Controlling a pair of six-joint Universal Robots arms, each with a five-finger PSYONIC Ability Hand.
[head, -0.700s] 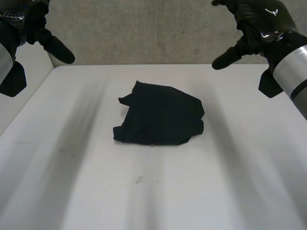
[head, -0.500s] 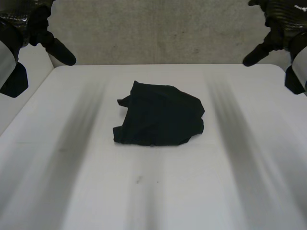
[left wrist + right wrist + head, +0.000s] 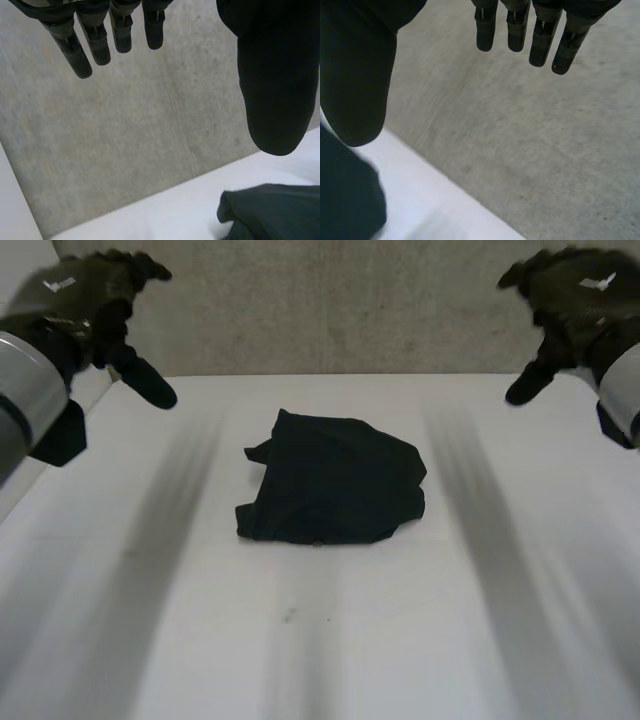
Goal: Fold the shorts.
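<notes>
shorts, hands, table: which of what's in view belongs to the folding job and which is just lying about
Job: dark shorts, crumpled mid-table; left robot hand, open; right robot hand, open.
Just there: white table; grey wall.

Surface: white table [image 3: 330,640], far edge meets grey concrete wall [image 3: 330,310].
On it: dark shorts [image 3: 335,490], crumpled heap, approx. mid-table, nearer far edge.
Shorts' lie: rumpled, one corner sticking out twd wall.
</notes>
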